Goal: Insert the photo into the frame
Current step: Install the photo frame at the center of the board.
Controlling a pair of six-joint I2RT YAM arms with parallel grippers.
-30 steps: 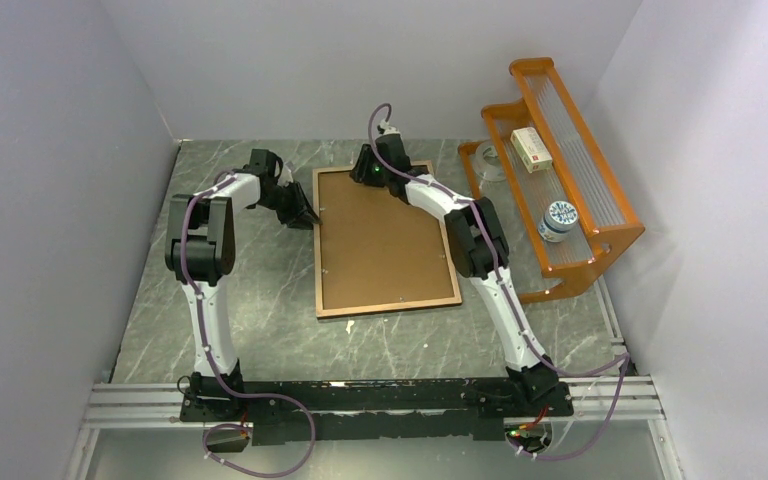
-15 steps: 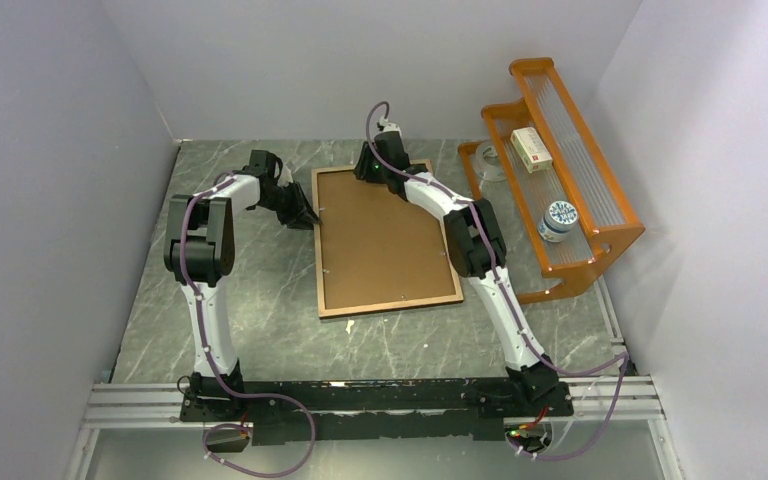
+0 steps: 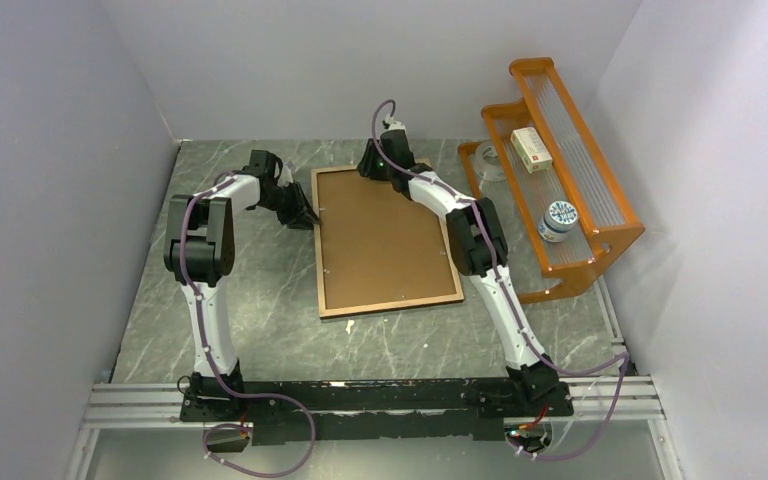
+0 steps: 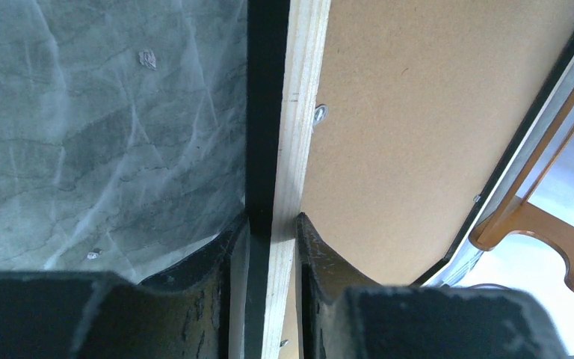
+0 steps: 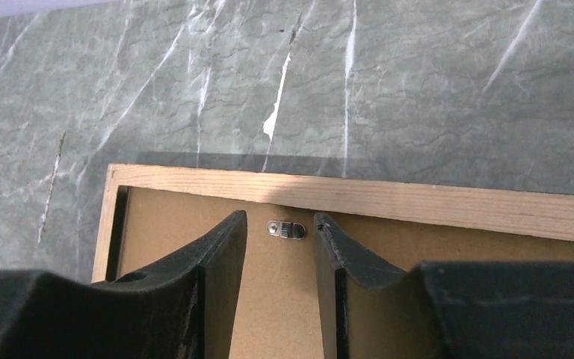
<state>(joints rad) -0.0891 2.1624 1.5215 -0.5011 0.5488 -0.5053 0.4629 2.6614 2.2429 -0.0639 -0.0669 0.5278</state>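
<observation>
The frame (image 3: 318,250) lies back up in the middle of the table, light wood border around a brown backing board (image 3: 380,240). My left gripper (image 3: 305,215) is shut on the frame's left rail (image 4: 288,134), one finger on each side of it. My right gripper (image 3: 375,168) hovers open over the frame's far edge (image 5: 418,200), its fingers either side of a small metal hanger clip (image 5: 285,229) on the backing board (image 5: 276,299). The photo is hidden from view.
An orange rack (image 3: 600,235) stands at the right with a small box (image 3: 530,148) and a round tin (image 3: 558,220) on it; it also shows in the left wrist view (image 4: 538,224). Grey walls close in the left, back and right.
My right gripper has moved a little toward the far edge of the frame. The left gripper and frame have not visibly moved.
</observation>
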